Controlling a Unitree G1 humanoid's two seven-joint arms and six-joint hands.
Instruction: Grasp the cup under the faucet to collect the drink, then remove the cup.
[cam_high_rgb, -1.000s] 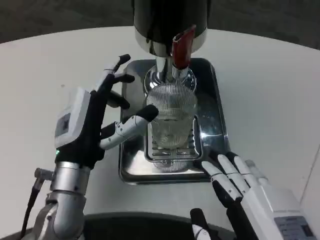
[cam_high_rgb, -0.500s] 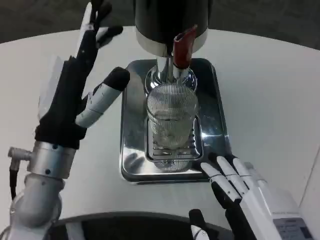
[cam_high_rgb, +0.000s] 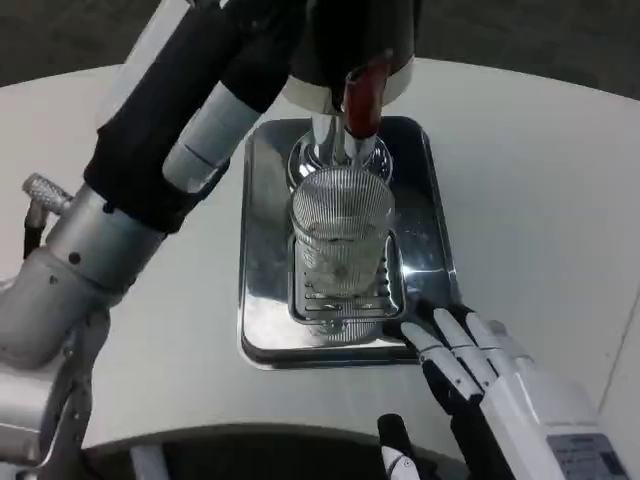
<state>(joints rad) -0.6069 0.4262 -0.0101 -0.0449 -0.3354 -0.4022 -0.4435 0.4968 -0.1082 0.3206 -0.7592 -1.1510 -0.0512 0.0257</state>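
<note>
Lifting fast, my left hand (cam_high_rgb: 215, 95) has gone from beside the cup a second ago, through a raised pose over the table half a second back, to up against the dark body of the dispenser (cam_high_rgb: 345, 40) at the top of the frame. I see mostly its black palm side and one white and black finger angled up toward the dispenser; the fingertips run off the top edge, so I cannot tell how they lie or whether they touch anything up there. It holds nothing that I can see.

My right hand (cam_high_rgb: 480, 375) has barely moved. It lies low at the near right, fingers straight and slightly spread, holding nothing, its fingertips (cam_high_rgb: 425, 335) just at the near right corner of the steel tray (cam_high_rgb: 262, 300).

Ahead of those fingertips, the ribbed clear cup (cam_high_rgb: 342, 235) stands upright on the drip grate (cam_high_rgb: 335, 305) in the middle of the tray, same spot as before. It sits right under the chrome faucet (cam_high_rgb: 335, 155), with the red lever (cam_high_rgb: 362, 95) above. Neither hand touches the cup. The white table (cam_high_rgb: 540, 180) lies around the tray.
</note>
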